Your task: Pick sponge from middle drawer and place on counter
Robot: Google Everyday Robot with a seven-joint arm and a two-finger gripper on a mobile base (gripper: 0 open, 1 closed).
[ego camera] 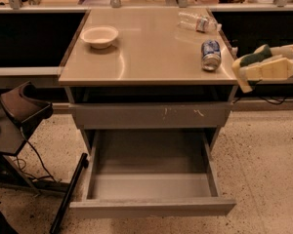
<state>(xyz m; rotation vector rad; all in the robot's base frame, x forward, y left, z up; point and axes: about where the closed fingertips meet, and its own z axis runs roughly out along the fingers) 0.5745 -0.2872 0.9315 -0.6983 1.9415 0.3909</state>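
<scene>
Gripper [250, 66] hangs just off the counter's [151, 52] right edge, a little above tabletop height, with its arm running out of view to the right. The jaws are closed around the sponge [255, 54], green face up; the exact contact is hard to read, as the pale fingers [269, 69] blend with the sponge's yellow body. The sponge is in the air beside the counter's right edge, not touching the tabletop.

A soda can [211, 55] lies on its side near that right edge, the closest thing to the gripper. A plastic water bottle [198, 22] lies at the counter's back right. A white bowl [99, 36] sits at the back left. The centre and front of the counter are bare and glossy.

Below the counter is a shut drawer front with pale scratches [180, 114]. Under it the middle drawer [151, 207] is pulled fully out, showing a bare grey floor. Dark shelves [29, 38] flank the counter. There is speckled terrazzo floor [263, 169] to its right and a dark chair [24, 108] to its left.
</scene>
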